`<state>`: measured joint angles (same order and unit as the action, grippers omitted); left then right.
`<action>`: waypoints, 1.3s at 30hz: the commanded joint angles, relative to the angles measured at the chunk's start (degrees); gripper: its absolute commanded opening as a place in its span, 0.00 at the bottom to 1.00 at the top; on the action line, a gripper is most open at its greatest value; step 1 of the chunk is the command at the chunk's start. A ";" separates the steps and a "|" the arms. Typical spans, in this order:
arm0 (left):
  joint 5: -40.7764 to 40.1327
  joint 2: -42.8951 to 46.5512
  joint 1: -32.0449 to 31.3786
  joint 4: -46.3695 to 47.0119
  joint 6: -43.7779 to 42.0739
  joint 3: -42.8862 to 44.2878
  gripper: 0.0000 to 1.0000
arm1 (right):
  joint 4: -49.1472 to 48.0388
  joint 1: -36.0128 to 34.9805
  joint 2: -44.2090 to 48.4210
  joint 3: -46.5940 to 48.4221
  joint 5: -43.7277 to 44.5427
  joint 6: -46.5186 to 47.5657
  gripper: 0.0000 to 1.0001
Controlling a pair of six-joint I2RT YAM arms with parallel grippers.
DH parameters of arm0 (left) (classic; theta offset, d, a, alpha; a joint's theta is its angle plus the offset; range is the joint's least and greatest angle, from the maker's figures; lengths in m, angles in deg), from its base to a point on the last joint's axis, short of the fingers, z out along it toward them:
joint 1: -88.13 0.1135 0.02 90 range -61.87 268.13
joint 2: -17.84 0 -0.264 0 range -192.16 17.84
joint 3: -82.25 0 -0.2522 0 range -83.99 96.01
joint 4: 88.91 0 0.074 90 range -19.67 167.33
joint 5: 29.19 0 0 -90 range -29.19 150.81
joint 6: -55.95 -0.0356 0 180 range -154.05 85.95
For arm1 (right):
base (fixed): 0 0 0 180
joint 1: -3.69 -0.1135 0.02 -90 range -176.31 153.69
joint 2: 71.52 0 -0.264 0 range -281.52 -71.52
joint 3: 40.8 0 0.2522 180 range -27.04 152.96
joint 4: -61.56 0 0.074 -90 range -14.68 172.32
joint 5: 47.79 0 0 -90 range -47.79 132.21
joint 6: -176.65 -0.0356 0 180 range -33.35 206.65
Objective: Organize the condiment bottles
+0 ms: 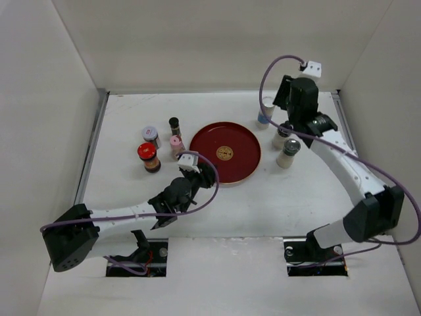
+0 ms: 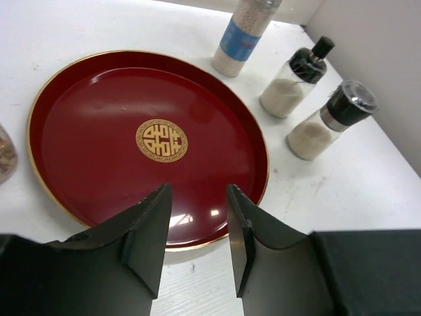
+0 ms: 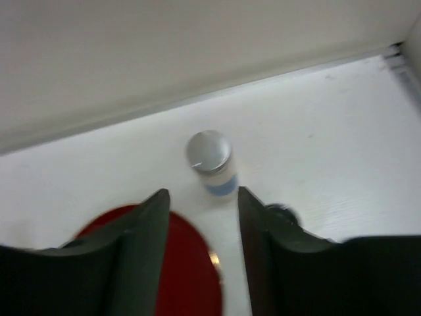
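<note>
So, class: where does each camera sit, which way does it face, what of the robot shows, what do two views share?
Top external: above, behind the robot, facing down at the table; left arm and right arm.
Left wrist: on left arm, facing red tray; open left tool.
Right wrist: on right arm, facing blue-banded bottle; open right tool.
Shared: both wrist views show tray, bottle.

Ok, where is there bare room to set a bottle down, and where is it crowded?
The red tray is bare inside. The table is open between tray and back wall, and between tray and arm bases. Crowded: left of it, four bottles plus the left gripper; right of it, three bottles under the right arm.
</note>
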<state>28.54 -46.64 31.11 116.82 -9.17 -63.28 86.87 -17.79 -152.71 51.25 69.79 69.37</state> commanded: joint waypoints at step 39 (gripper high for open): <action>2.56 -0.29 4.06 11.67 4.29 -4.45 0.52 | -2.07 1.67 -24.20 26.92 -11.75 9.89 0.42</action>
<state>31.05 -47.23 34.46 124.82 -6.09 -66.45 95.09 -12.74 -186.22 75.51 57.48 78.09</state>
